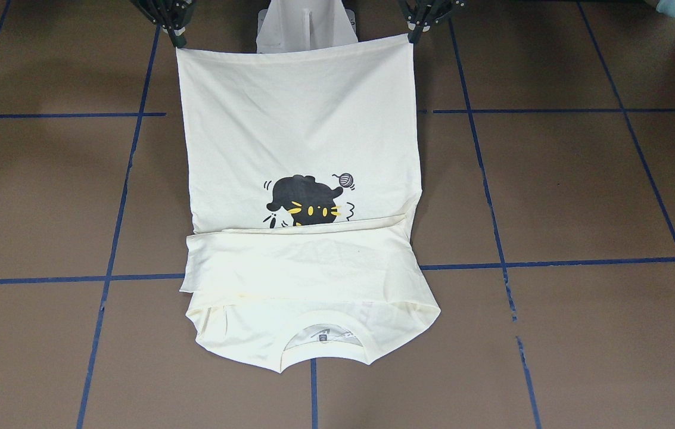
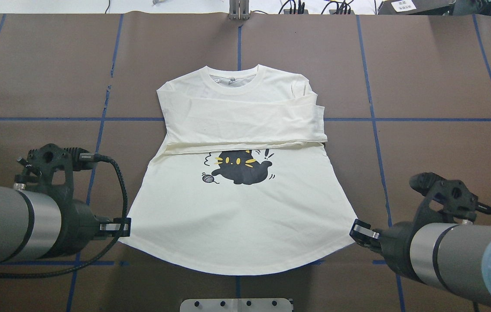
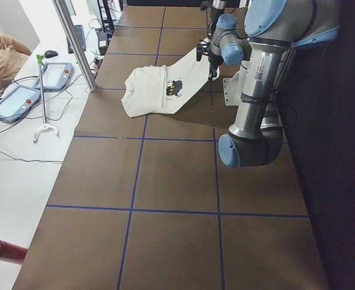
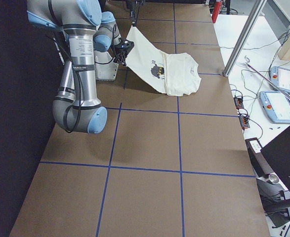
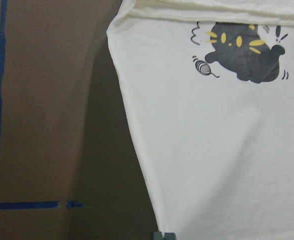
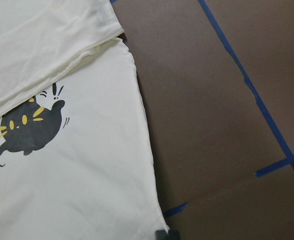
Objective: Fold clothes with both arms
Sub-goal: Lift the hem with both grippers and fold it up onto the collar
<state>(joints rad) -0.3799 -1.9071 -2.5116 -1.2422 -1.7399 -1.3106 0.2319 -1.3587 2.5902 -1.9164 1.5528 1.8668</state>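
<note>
The left fingers (image 2: 117, 226) are black and thin, and they pinch one bottom corner of the T-shirt (image 2: 236, 216). The right fingers (image 2: 362, 232) are clenched on the other bottom corner. The hem is pulled tight between the two sets of fingers and bends in a soft curve.

The side views show the hem held up in the air at the robot's edge of the tabletop (image 2: 423, 151). From there the cloth slopes down like a slide. The top half lies flat near the middle of the tabletop, with the neck pointing to the far edge.

The T-shirt is cream-white, soft and smooth, with only a few small wrinkles. Its collar (image 2: 234, 82) is a round ribbed band. The long sleeves (image 2: 245, 123) are folded across the chest in one wide strip. Just below that strip is a black cat print (image 2: 241, 167) with yellow eyes and whiskers, and a little grey yarn ball (image 2: 206, 177) beside it.

The left arm (image 2: 7, 223) and the right arm (image 2: 457, 255) are round grey metal tubes. A black cable (image 2: 119, 182) loops by the left one.

The tabletop is flat, dull brown, with blue tape lines (image 2: 54, 118) making big squares.
</note>
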